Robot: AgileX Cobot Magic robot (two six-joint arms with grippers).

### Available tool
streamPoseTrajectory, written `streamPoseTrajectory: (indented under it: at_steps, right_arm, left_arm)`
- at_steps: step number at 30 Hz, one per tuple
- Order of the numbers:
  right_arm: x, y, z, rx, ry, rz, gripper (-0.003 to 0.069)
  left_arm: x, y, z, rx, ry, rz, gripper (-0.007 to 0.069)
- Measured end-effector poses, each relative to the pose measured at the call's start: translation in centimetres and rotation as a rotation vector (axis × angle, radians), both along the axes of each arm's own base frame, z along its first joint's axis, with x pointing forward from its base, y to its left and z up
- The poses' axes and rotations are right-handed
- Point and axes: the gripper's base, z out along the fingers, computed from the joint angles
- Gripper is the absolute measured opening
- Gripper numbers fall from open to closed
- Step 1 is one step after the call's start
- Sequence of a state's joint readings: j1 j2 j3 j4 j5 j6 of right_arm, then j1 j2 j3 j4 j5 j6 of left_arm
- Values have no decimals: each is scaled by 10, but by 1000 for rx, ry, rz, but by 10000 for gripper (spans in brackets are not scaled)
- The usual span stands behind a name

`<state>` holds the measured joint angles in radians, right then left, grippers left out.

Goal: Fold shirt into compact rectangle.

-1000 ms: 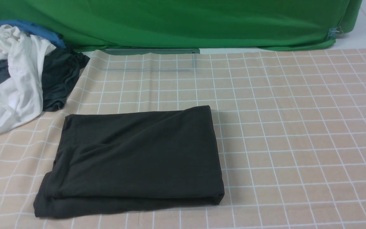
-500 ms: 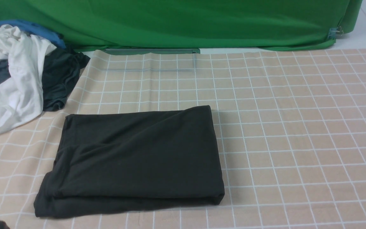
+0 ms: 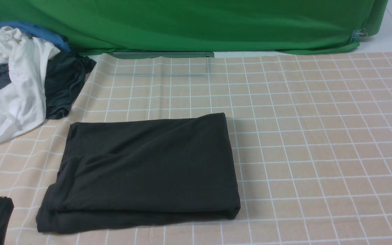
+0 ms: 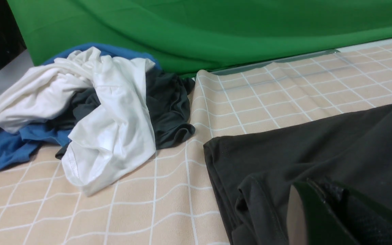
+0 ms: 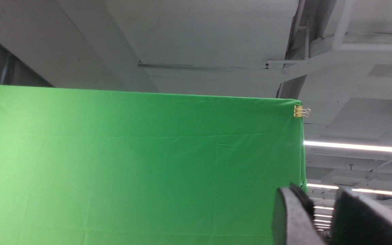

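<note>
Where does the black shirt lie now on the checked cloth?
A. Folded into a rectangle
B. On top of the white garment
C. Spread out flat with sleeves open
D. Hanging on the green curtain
A: the black shirt lies folded in layers, a rectangle on the checked cloth.

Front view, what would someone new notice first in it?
The black shirt, folded into a neat rectangle, lies left of centre on the pink checked tablecloth. At the far left corner sits a crumpled pile of clothes, white, blue and dark, and a bright green backdrop hangs along the far edge of the table.
</note>
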<state>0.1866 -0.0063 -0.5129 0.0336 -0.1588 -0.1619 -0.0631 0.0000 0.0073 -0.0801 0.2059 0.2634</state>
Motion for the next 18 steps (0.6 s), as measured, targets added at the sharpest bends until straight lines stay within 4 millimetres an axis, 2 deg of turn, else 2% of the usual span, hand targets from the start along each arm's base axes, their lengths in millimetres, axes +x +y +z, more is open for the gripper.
streamPoseTrajectory:
  at_steps: [18]
  right_arm:
    - [1,0,-1,-2,12,0,235]
  left_arm:
    - [0,0,0,0,-4,0,18]
